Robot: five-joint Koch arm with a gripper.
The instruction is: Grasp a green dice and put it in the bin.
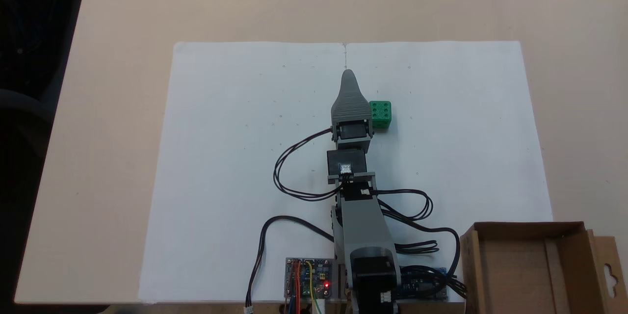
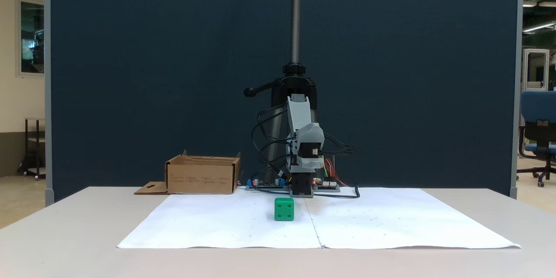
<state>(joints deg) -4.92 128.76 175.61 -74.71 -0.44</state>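
The green dice (image 1: 380,114) (image 2: 284,208) rests on the white paper, a face with several pips turned up. My gripper (image 1: 348,78) (image 2: 309,139) points away from the arm's base and hangs above the paper. In a fixed view the dice sits just right of the gripper's wide rear part. The jaws lie one over the other, so a single grey ridged jaw shows and the gap is hidden. Nothing visible is held. The bin (image 1: 520,274) (image 2: 202,175), an open brown cardboard box, stands beside the arm's base.
Two white paper sheets (image 1: 235,157) cover the tan table's middle. Circuit boards (image 1: 309,279) and looping black cables (image 1: 294,167) sit by the base. A metal stand pole (image 2: 296,17) rises behind the arm before a dark partition. The table edge (image 1: 54,157) runs along the left.
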